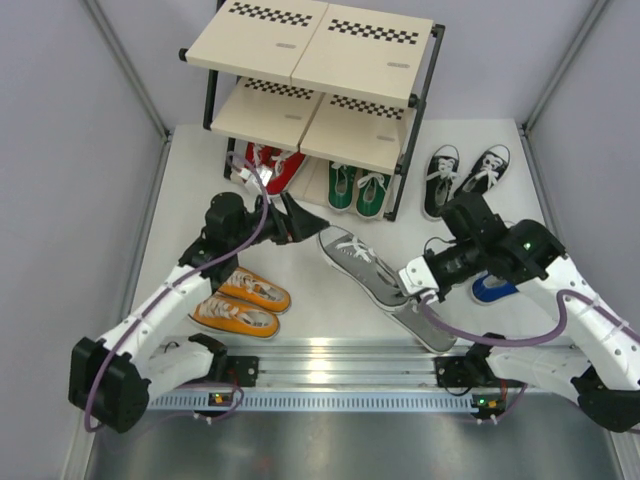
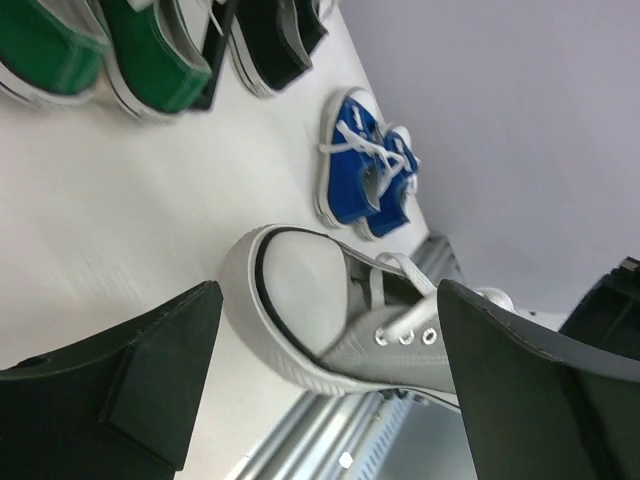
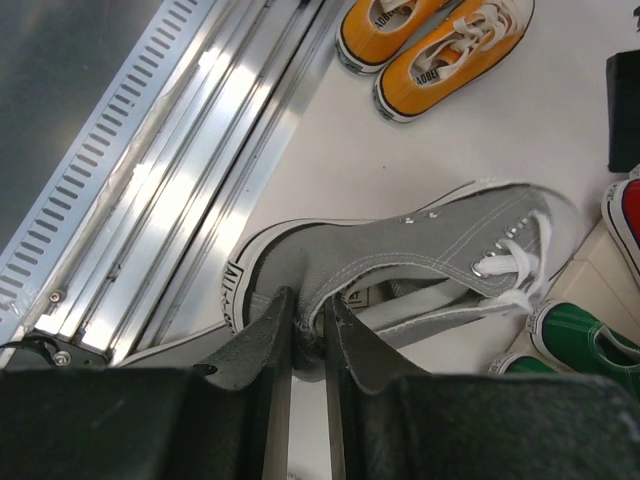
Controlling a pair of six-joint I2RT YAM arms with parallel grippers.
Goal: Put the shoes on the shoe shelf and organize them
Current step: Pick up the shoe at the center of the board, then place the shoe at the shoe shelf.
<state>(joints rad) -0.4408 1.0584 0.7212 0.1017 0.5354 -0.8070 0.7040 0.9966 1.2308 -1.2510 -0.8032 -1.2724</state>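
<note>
Shelf (image 1: pixel 260 45): beige panels, blk/wht checkered strips, blk frame. Grey sneaker (image 1: pixel 355 257), orange pr (image 1: pixel 240 302), green pr (image 1: pixel 357 188), red pr (image 1: pixel 264 162), blk pr (image 1: pixel 465 175), blue pr (image 2: pixel 365 165): wht laces, soles.

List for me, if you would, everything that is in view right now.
shelf: 1, beige panels on a black frame, far side of table
red shoes: 2, red, shelf's lowest level, left
green shoes: 2, green, lowest level, right
black shoes: 2, black, right of shelf
grey shoes: 2, grey, table centre
blue shoes: 2, blue, right side
orange shoes: 2, orange, near left
rail: 1, silver, near edge
left gripper: 1, black, open around a grey toe
right gripper: 1, black, shut on a grey heel
</note>
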